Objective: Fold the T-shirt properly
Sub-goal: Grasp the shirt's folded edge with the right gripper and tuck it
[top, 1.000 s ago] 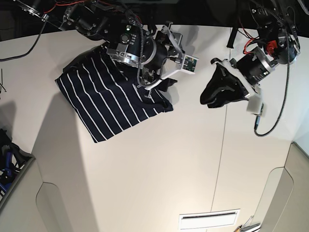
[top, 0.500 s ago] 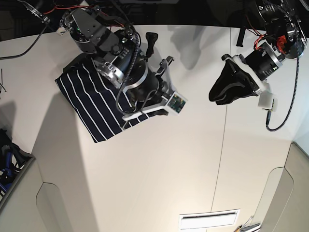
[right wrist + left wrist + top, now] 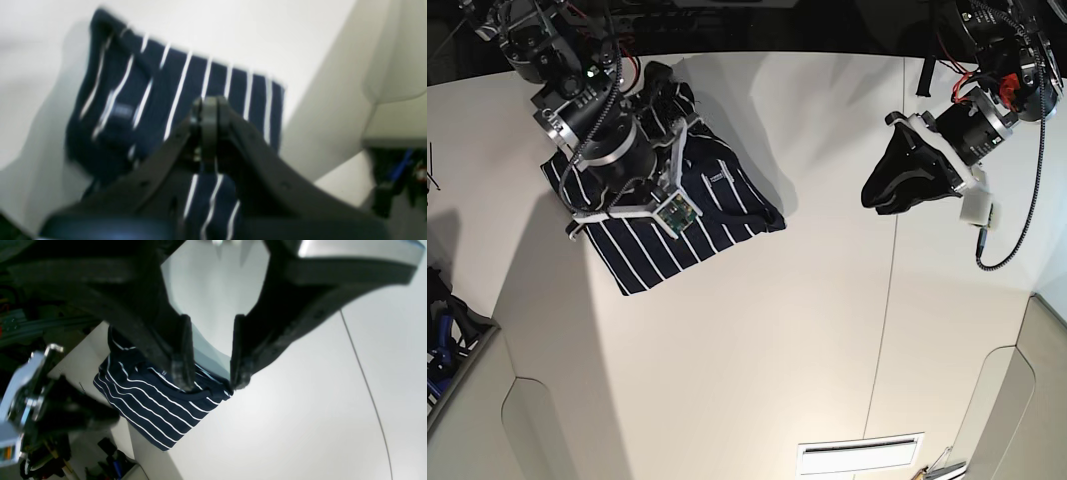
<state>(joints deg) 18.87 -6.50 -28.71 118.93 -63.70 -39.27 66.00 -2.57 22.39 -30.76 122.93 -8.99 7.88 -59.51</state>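
T-shirt point(image 3: 689, 205) lies folded under my right gripper point(image 3: 208, 110), whose jaws are pressed together, nothing visibly between them. My left gripper point(image 3: 208, 370) hangs well off to the side, jaws partly apart and empty, bare table point(image 3: 807, 330) beneath.

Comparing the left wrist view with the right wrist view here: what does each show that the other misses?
Only the left wrist view shows the left gripper, jaws parted with nothing between them, raised above bare table, and the whole folded outline of the T-shirt. Only the right wrist view shows the right gripper up close, shut, directly over the striped cloth, though blurred. Both show the T-shirt and pale table.
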